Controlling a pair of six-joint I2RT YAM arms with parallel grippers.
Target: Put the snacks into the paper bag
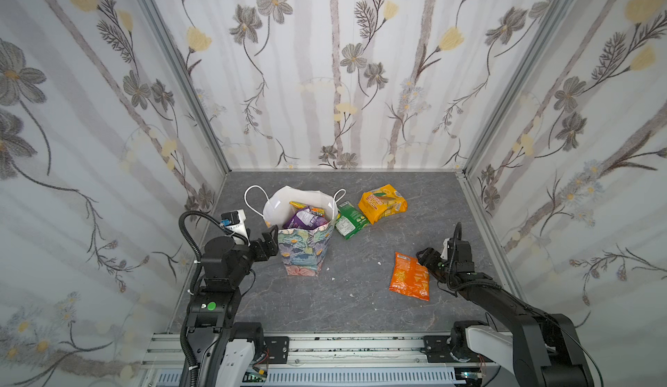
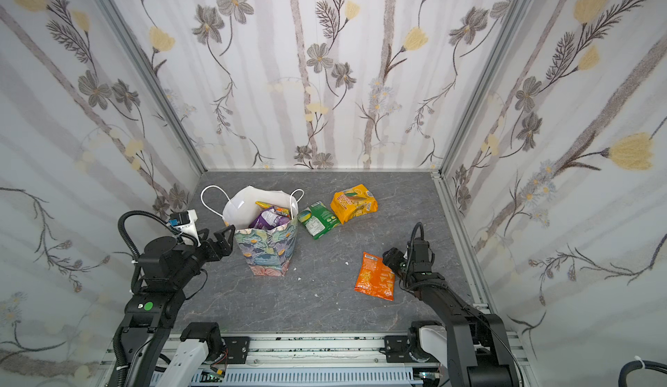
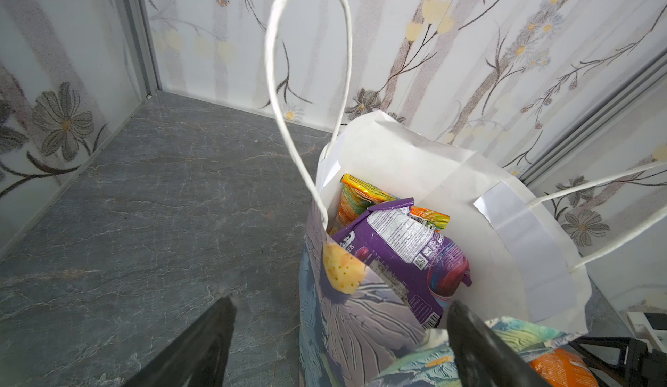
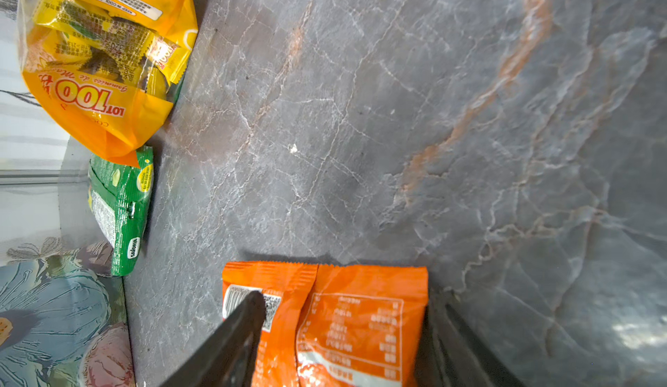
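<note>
My left fingers (image 3: 213, 334) wide at paper bag (image 3: 361, 331) rim, my right fingers (image 4: 242, 327) flanking orange packet (image 4: 361, 295) on bench (image 4: 397, 114), grip uncertain.

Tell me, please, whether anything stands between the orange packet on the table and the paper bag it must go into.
Nothing visible does. Between the orange packet and the paper bag lies bare table with a few crumbs. The green packet lies beside the bag, farther back, off that path.
</note>
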